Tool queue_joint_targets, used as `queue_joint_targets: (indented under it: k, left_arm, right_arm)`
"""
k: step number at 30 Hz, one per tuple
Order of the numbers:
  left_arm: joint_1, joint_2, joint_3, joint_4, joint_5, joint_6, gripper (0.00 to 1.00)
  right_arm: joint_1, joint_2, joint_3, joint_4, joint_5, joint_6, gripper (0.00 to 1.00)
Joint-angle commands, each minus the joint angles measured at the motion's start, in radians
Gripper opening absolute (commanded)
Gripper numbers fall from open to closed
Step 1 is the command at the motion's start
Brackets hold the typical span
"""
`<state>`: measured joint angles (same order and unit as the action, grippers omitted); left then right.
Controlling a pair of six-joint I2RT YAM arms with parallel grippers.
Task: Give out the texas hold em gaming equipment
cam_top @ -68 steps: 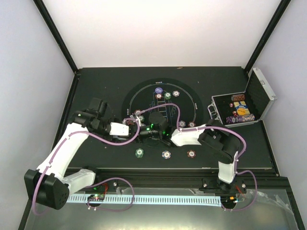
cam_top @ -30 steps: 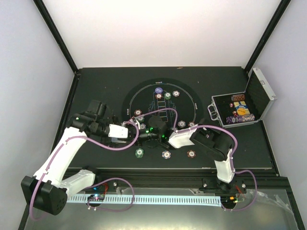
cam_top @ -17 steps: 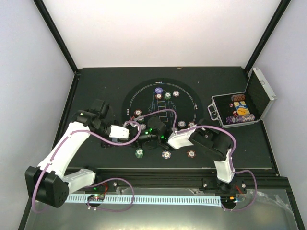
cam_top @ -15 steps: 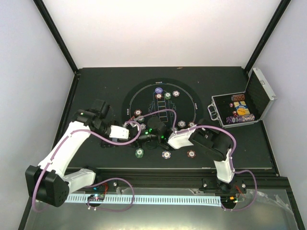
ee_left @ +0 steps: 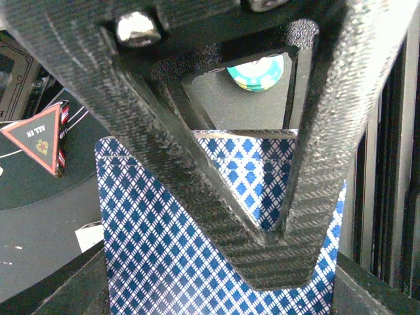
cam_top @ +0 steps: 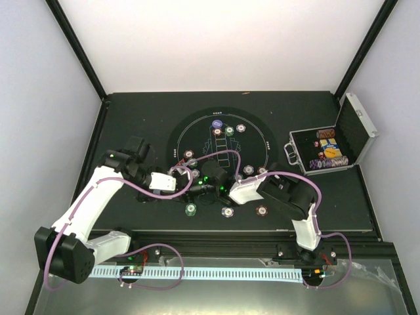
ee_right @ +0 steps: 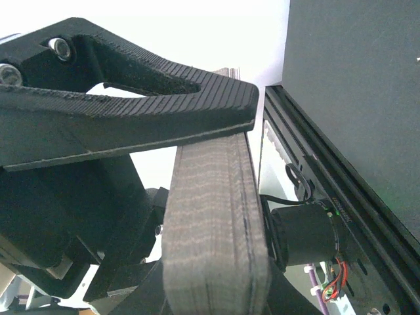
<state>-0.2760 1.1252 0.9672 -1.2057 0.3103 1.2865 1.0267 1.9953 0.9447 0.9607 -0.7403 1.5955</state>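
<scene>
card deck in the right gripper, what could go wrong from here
The left gripper is shut on a blue-backed card of the deck; a second card may drag along. The right gripper clamps the thick deck, and a pull could shift it and spill cards. The green chip and red triangle marker lie close by and could get knocked.

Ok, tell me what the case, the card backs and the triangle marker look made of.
The case: silvery metal, probably aluminium, going by its bright sheen. The cards: thin coated paper or plastic with a smooth printed blue diamond pattern; I cannot tell which. The triangle marker: likely hard plastic, with a glossy red rim and a visibly thick edge.
</scene>
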Motion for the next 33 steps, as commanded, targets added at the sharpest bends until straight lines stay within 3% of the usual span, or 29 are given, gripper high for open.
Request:
queue_joint_targets:
  k: [1, 5, 10, 14, 19, 27, 33]
  left_arm:
    - [-0.005, -0.033, 0.034, -0.055, 0.052, 0.04, 0.53]
    - [-0.005, -0.033, 0.039, -0.066, 0.049, 0.037, 0.38]
    - [-0.005, -0.033, 0.043, -0.067, 0.03, 0.017, 0.02]
    - [-0.004, -0.033, 0.042, -0.077, 0.014, -0.001, 0.02]
    - [-0.005, -0.048, 0.033, -0.074, 0.009, -0.015, 0.02]
    - [-0.006, -0.051, 0.014, -0.031, -0.016, -0.035, 0.02]
    - [-0.006, -0.06, 0.009, -0.019, -0.012, -0.043, 0.02]
  right_arm:
    - [0.005, 0.011, 0.004, 0.012, -0.004, -0.024, 0.01]
    - [0.006, -0.001, 0.002, -0.026, 0.009, -0.041, 0.01]
    - [0.002, -0.016, 0.021, -0.088, -0.006, -0.077, 0.14]
    - [-0.007, -0.049, 0.028, -0.221, 0.002, -0.149, 0.34]
    - [-0.019, -0.078, 0.037, -0.309, 0.009, -0.194, 0.46]
    - [-0.02, -0.051, 0.116, -0.349, -0.011, -0.194, 0.52]
    - [-0.023, -0.012, 0.118, -0.321, -0.016, -0.167, 0.48]
